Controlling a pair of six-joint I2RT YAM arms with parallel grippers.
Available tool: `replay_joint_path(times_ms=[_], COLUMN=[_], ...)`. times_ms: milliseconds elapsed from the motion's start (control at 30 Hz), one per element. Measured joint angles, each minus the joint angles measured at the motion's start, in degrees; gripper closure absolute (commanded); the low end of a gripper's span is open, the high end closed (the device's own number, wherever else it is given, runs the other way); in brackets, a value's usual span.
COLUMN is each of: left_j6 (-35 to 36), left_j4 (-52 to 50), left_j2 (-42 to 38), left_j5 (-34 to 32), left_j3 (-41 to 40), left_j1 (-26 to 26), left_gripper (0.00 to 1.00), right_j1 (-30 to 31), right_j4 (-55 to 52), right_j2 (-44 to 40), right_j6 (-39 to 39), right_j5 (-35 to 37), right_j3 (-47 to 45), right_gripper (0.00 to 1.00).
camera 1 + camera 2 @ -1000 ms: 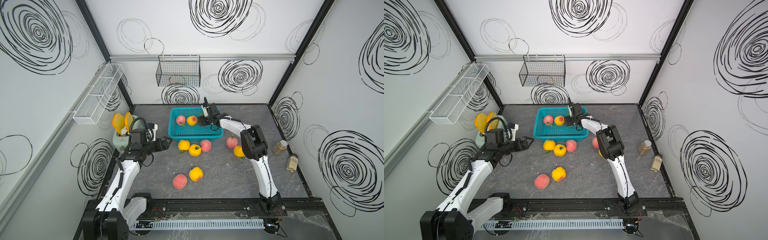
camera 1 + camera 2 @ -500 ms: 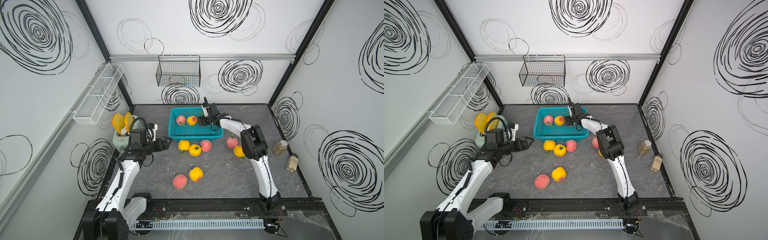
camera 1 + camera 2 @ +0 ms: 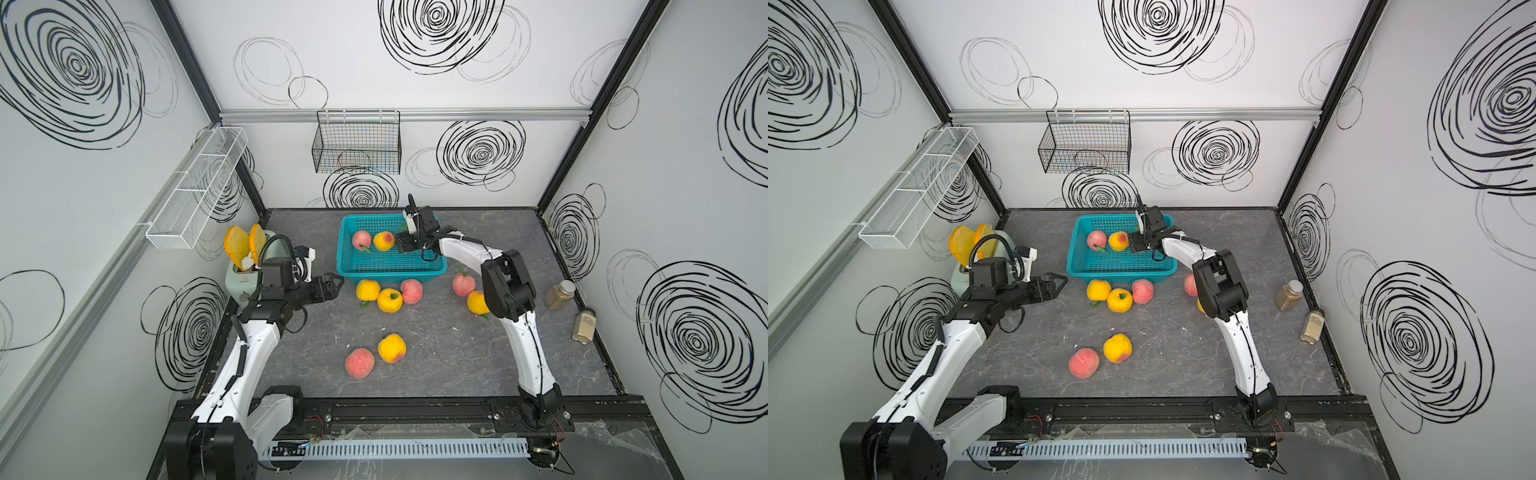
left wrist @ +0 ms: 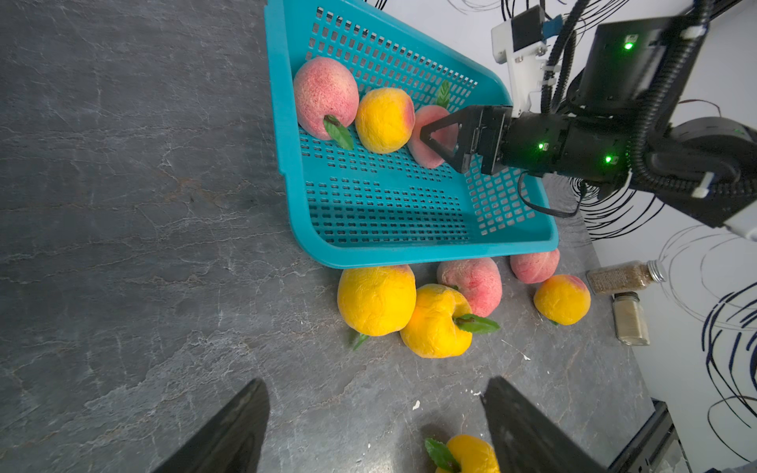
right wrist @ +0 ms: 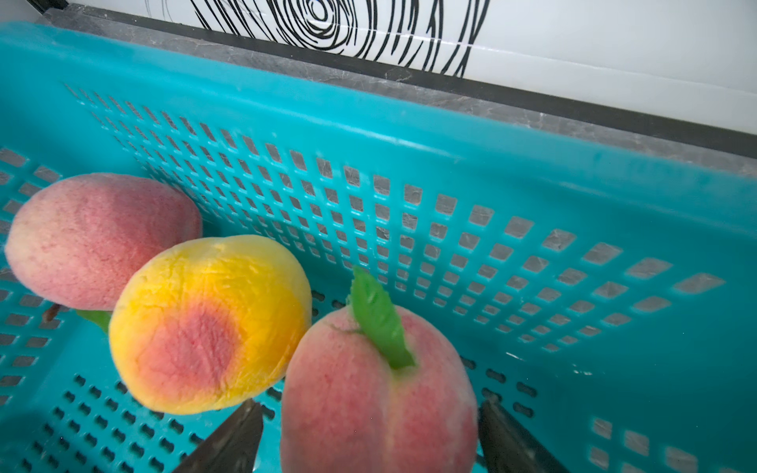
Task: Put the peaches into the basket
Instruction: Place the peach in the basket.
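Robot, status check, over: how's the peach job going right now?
Left gripper open, empty, over table. Right gripper open around pink peach inside basket. Three peaches in, seven on table. Nothing in the way.

no readable text, label or number shows on anything.

A toaster (image 3: 237, 279) holds toast slices (image 3: 236, 245); two jars (image 3: 561, 294) stand opposite.
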Motion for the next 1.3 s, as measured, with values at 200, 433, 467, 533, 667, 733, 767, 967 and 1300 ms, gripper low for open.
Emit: replay_joint_path(times_ms=[200,433,467,533,667,733,767,967,1300], left_j6=[0.0,0.0,0.0,0.0,0.0,0.0,0.0,0.0,0.0], left_j4=[0.0,0.0,0.0,0.0,0.0,0.0,0.0,0.0,0.0], left_j2=[0.0,0.0,0.0,0.0,0.1,0.2,0.3,0.4,0.7], left_j5=[0.0,0.0,0.0,0.0,0.0,0.0,0.0,0.0,0.0], left_j3=[0.0,0.0,0.0,0.0,0.0,0.0,0.0,0.0,0.0], left_j1=[0.0,0.0,0.0,0.0,0.0,0.0,0.0,0.0,0.0], left_gripper=[0.14,0.14,0.14,0.14,0.14,0.14,0.14,0.14,0.14], right_j1=[0.0,0.0,0.0,0.0,0.0,0.0,0.0,0.2,0.3], right_j4=[0.0,-0.5,-0.6,-0.8,-0.9,-0.9,-0.9,-0.5,3.5], right_j2=[0.0,-0.8,-1.1,-1.9,-4.4,-6.1,-7.0,-14.3,-28.5], right_j6=[-0.1,-0.4,-0.5,-0.5,-0.7,-0.9,-1.0,-1.9,-3.8], right_j5=[0.0,0.2,0.2,0.3,0.5,0.7,0.7,1.9,3.1], right_j3=[0.0,0.7,0.7,0.7,0.7,0.6,0.4,-4.0,-21.4], right_gripper=[0.14,0.13,0.13,0.13,0.13,0.13,0.13,0.13,0.13])
